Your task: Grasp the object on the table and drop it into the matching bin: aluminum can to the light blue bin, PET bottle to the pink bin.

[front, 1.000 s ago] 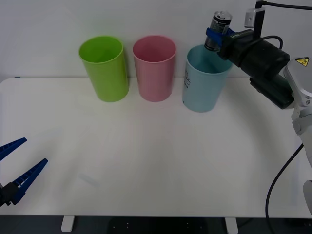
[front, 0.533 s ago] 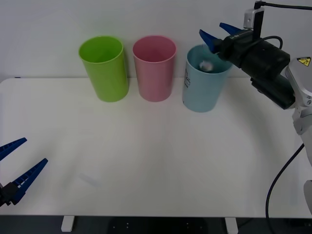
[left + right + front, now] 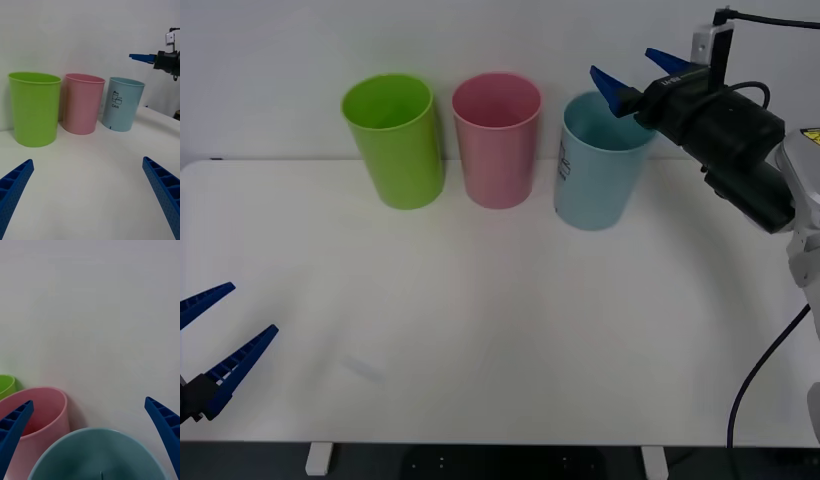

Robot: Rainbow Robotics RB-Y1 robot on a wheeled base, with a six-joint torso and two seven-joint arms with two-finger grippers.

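Front view — right hand [image 3: 637, 74] (fingers wide, empty) above the light blue bin [image 3: 601, 170].

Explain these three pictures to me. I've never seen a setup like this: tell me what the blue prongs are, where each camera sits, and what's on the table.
This is a two-armed robot. The blue prongs are its gripper fingers.

The front view looks down from above the arms. On the white table stand a lime green bin, a pink bin and a light blue bin.

The right gripper hangs open above the light blue bin, holding nothing. Its wrist camera looks past its fingers down at that bin's rim.

The left gripper waits open at the table's near left edge. Its wrist camera faces the three bins; the blue one's label reads CAN.
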